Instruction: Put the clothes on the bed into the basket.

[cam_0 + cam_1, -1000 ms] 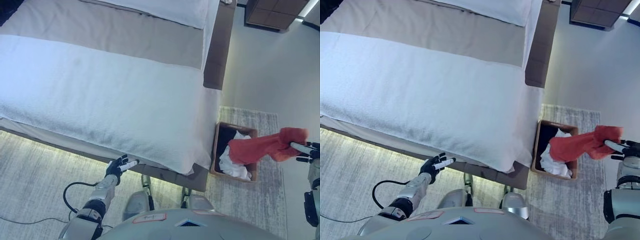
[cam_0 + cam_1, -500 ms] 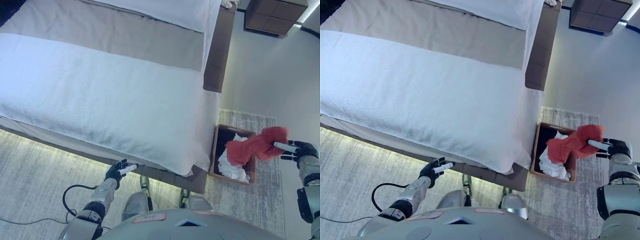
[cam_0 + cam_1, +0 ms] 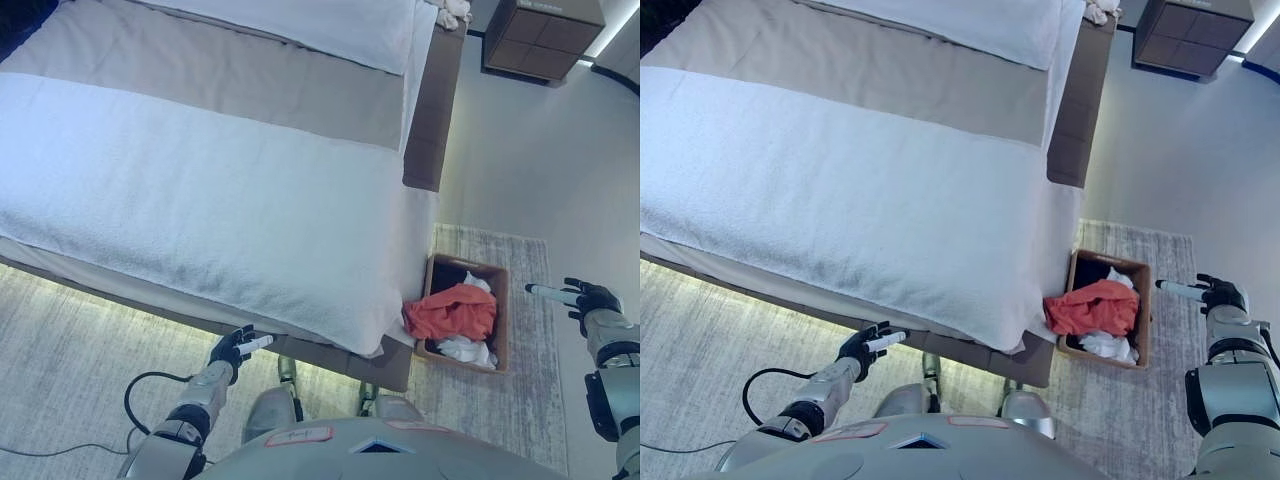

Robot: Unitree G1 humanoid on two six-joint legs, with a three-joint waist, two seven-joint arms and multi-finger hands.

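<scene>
A red cloth (image 3: 452, 311) lies in the brown basket (image 3: 500, 317) on the rug beside the bed, draped over its near left rim, on top of white clothes (image 3: 468, 349). My right hand (image 3: 577, 296) is open and empty, just right of the basket, its fingers stretched towards it. My left hand (image 3: 236, 347) is open and idle, low by the bed's front edge. The bed (image 3: 200, 180) has a white cover and a beige band. A small pale item (image 3: 448, 12) lies at its far right corner.
A dark wooden nightstand (image 3: 541, 38) stands at the far right. A grey rug (image 3: 525, 400) lies under the basket. The bed's brown frame (image 3: 430, 110) runs along its right side.
My right hand has let go of the red cloth, which has dropped into the basket. The hand has stayed to the right of the basket, open. The view has shifted a little.
</scene>
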